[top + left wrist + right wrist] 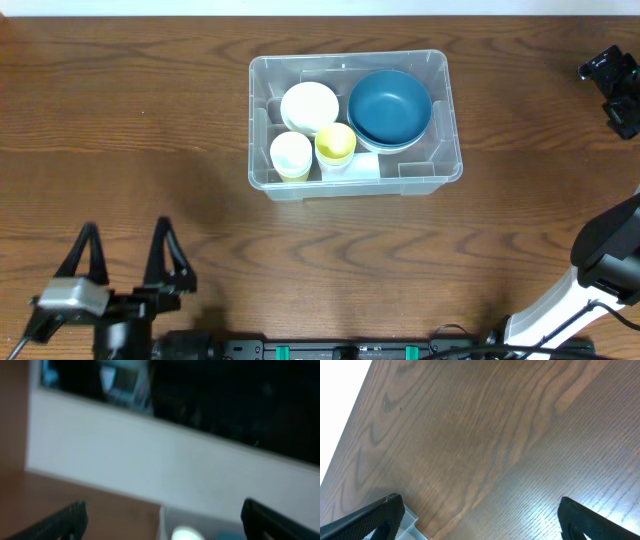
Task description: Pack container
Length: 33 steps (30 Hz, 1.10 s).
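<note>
The clear plastic container (pixel 257 120) stands at the table's middle. Inside it are stacked blue bowls (pixel 390 106) at the right, a white bowl (pixel 309 104) at the back left, a yellow cup (pixel 336 143) and a pale cup (pixel 291 153) in front. My left gripper (pixel 126 230) is open and empty at the near left, far from the container. Its blurred wrist view shows wide-apart fingers (pixel 167 519) and the container (pixel 162 522) ahead. My right gripper (pixel 612 85) is at the far right edge, open and empty (pixel 480 517).
The table is dark brown wood (pixel 120 120). A pale plastic corner (pixel 410 521) shows by the right gripper's left finger. A white wall (pixel 150 460) and dark equipment lie beyond the table's far edge in the left wrist view.
</note>
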Available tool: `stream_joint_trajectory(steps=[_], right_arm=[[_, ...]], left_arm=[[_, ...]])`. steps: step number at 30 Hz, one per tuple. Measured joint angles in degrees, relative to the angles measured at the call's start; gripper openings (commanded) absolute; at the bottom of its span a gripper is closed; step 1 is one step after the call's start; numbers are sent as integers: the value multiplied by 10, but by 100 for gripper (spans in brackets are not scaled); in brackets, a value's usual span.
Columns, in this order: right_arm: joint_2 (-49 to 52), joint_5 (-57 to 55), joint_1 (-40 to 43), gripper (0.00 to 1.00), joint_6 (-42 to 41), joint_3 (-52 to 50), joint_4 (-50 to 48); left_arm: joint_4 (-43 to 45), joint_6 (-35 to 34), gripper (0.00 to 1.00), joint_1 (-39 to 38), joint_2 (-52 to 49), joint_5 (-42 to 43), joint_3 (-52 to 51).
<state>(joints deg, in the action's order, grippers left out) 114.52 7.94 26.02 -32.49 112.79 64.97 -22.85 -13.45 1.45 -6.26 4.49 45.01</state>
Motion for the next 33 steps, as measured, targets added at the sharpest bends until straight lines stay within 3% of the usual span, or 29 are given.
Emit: stream_joint_trajectory(steps=[6,14,33], right_arm=[[0,0,0,99,0,0,0],[0,0,0,99,0,0,0],[0,0,0,99,0,0,0]], left_arm=[[142,35,98,14,22,47,-133],[216,63,98,15,55,61,-279],[247,79,98,15,56,63,-441]])
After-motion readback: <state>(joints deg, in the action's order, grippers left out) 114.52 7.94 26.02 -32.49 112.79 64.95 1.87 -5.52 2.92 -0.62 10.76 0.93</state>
